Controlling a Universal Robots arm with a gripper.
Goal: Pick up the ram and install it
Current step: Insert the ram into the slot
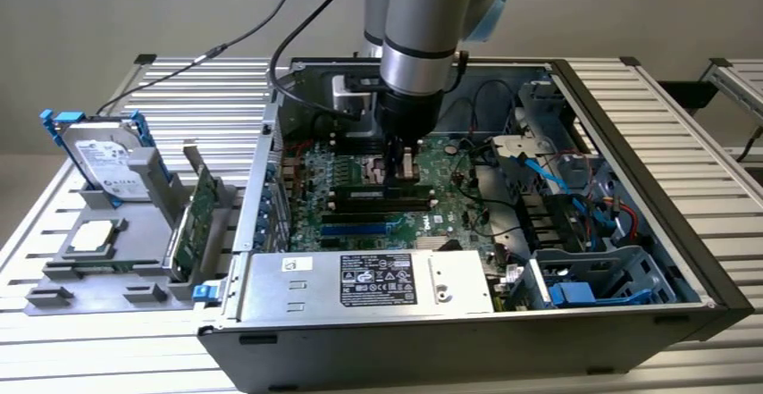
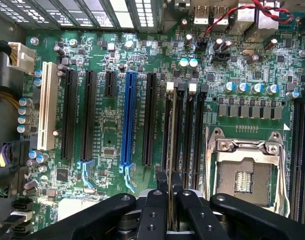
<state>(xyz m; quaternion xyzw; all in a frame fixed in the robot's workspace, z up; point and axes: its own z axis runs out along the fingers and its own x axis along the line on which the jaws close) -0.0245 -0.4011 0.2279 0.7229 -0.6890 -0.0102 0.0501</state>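
Note:
My gripper hangs inside the open computer case, just above the black memory slots of the green motherboard. It is shut on the ram, a thin stick held upright between the fingers. In the wrist view the ram shows edge-on as a narrow line between the black fingers, running along one of the memory slots beside the CPU socket. Whether its lower edge touches the slot I cannot tell.
A grey tray at the exterior view's left holds a silver hard drive with blue rails, a green expansion card and a small square chip. The power supply sits at the case's near side; cables and drive bays crowd the exterior view's right.

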